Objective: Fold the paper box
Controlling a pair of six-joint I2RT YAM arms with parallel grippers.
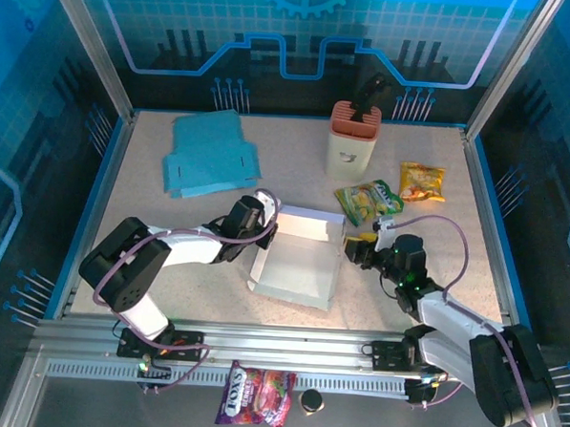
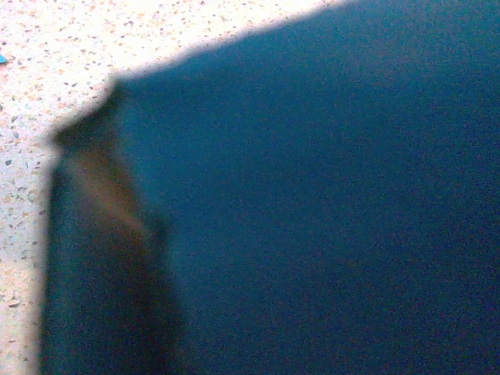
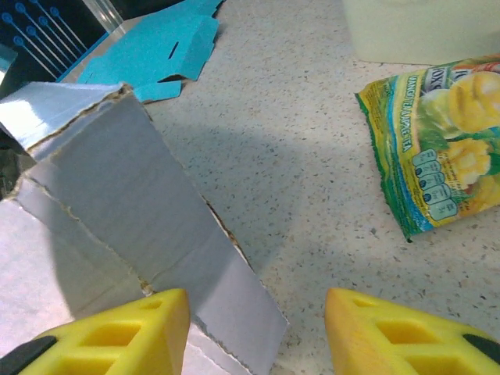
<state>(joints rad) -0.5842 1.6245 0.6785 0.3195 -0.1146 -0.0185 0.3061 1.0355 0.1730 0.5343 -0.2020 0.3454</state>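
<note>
Judging the paper box (image 1: 297,267) as light and thin: bending readily along its creases, springing back when let go, sliding easily over the speckled tabletop (image 1: 168,255), and creasing or tearing under a hard pinch. Favouring a hold on a free wall or flap edge close to a crease, with the opposite side braced to stop the whole thing skidding away.

Finding it around the middle of the tabletop, somewhat toward the near edge, between the two arms. Showing white inside and blue outside, with rough, fibrous paper edges in the right wrist view. Standing half-formed as a shallow open tray, the far wall up and a right-side flap (image 3: 133,195) leaning at a slant rather than upright.

Seeing the left tool (image 1: 259,217) closed at the far left corner of the box, with blue card right against its camera; not being able to tell whether a wall is pinched between the fingers. Seeing the right tool (image 3: 258,344) open just beside the right wall, yellow fingers (image 3: 117,336) spread and clamping nothing, the slanted flap's lower corner reaching toward the gap between them. Noting a green snack packet (image 1: 367,201) just beyond the right tool, apart from the box.
</note>
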